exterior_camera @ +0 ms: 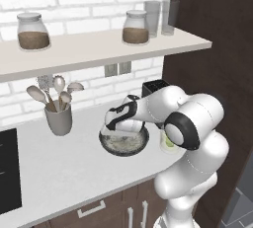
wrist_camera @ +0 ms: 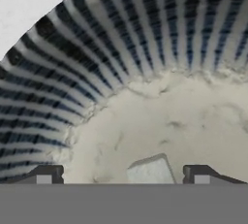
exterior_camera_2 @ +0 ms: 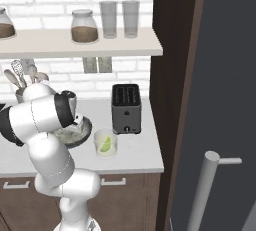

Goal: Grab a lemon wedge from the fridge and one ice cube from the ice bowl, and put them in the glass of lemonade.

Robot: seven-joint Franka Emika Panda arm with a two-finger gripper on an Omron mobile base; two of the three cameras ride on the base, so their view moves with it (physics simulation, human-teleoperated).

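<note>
The ice bowl (exterior_camera: 134, 149) has a dark ribbed wall (wrist_camera: 97, 48) and a pale speckled floor. My gripper (wrist_camera: 122, 175) reaches down into it, open. One pale ice cube (wrist_camera: 151, 170) lies on the floor between the two fingertips (wrist_camera: 46, 175), nearer the right one and touching neither. To the right of the bowl (exterior_camera_2: 82, 134) stands the glass of lemonade (exterior_camera_2: 106, 143), with a yellow-green lemon wedge (exterior_camera_2: 105, 145) inside it. In the left base view my elbow covers most of the glass (exterior_camera: 167, 142). The grey fridge door (exterior_camera_2: 225, 85) stands at the far right.
A dark toaster (exterior_camera_2: 126, 108) stands behind the glass against the brick wall. A grey utensil holder (exterior_camera: 59, 118) is left of the bowl. The shelf above (exterior_camera: 99, 44) carries brown-filled jars and tall clear glasses. The fridge handle (exterior_camera_2: 204, 190) juts out low on the right.
</note>
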